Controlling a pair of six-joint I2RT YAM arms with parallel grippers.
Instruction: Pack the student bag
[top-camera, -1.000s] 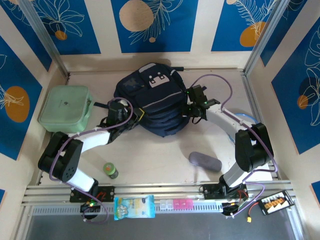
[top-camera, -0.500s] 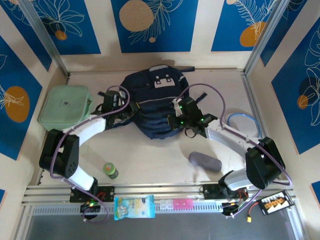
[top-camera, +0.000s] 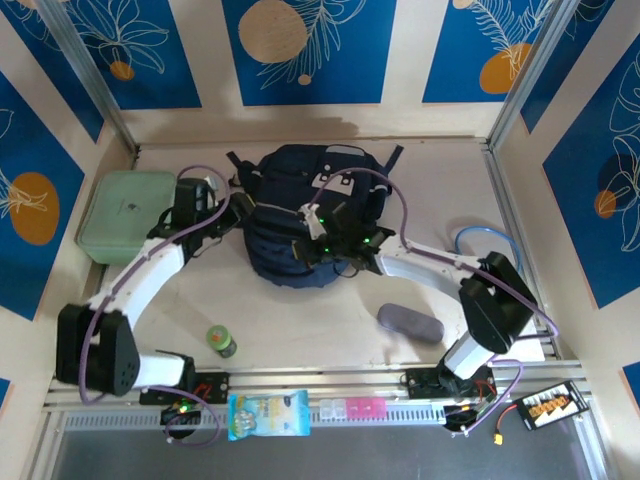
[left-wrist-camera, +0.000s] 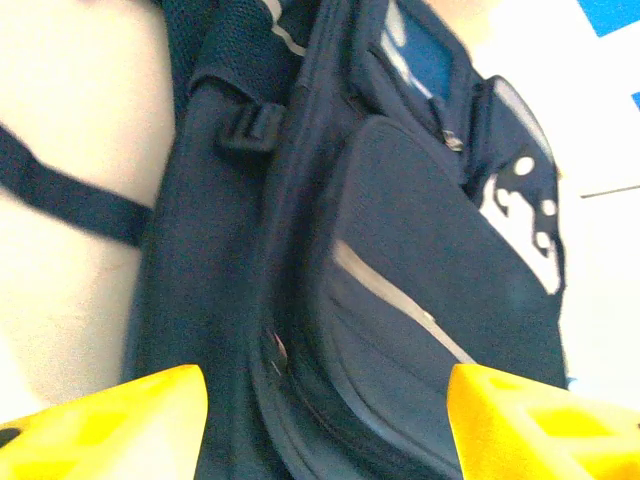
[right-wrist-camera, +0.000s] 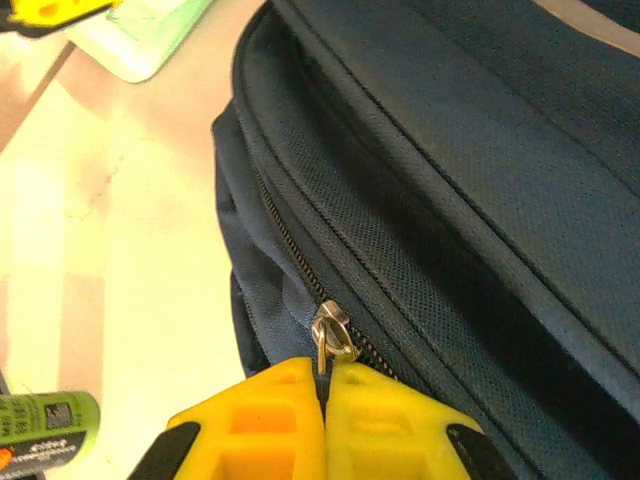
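Note:
The student bag (top-camera: 285, 172), dark navy with grey zip lines, lies in the middle of the table. My right gripper (top-camera: 303, 243) rests on its front half. Its yellow fingers are shut on the metal zip pull (right-wrist-camera: 322, 362), which hangs from the slider (right-wrist-camera: 333, 332) on the bag's (right-wrist-camera: 480, 170) side zip. My left gripper (top-camera: 220, 205) is at the bag's left side, by the strap. Its yellow fingertips (left-wrist-camera: 110, 420) stand wide apart, so the left gripper (left-wrist-camera: 325, 430) is open with nothing held. The bag's side seam (left-wrist-camera: 290, 350) lies beyond the gap.
A mint green zip case (top-camera: 130, 215) lies at the left wall. A small green bottle (top-camera: 221, 341) and a grey-purple pouch (top-camera: 409, 323) lie in front of the bag. A blue cable loop (top-camera: 487, 240) is at the right. A snack packet (top-camera: 268, 414) sits on the near rail.
My left gripper has opened, let go of the bag and drawn back to the left. My right gripper has travelled left along the bag with the zip pull. The bag has shifted slightly away from the back wall.

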